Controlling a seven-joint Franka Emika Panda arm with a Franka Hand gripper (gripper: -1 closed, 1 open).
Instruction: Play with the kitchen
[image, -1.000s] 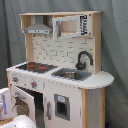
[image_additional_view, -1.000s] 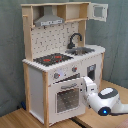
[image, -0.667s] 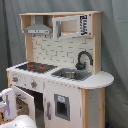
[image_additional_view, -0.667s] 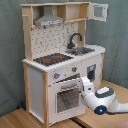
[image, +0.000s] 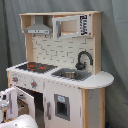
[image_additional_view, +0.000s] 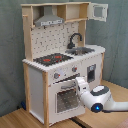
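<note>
- We recorded the kitchen (image: 60, 75) (image_additional_view: 62, 60) standing upright on a wooden floor (image_additional_view: 15, 119) before a grey curtain (image_additional_view: 10, 50) in both exterior views.
- We noted its black-red hob (image_additional_view: 52, 59), black tap (image_additional_view: 75, 39) over the sink (image: 71, 75), and grey hood (image_additional_view: 49, 21).
- In the second exterior view we found the arm (image_additional_view: 100, 97) reaching from the second exterior view's right, its gripper (image_additional_view: 79, 83) against the windowed oven door (image_additional_view: 64, 99) near the top edge.
- We could not tell how its fingers stood.
</note>
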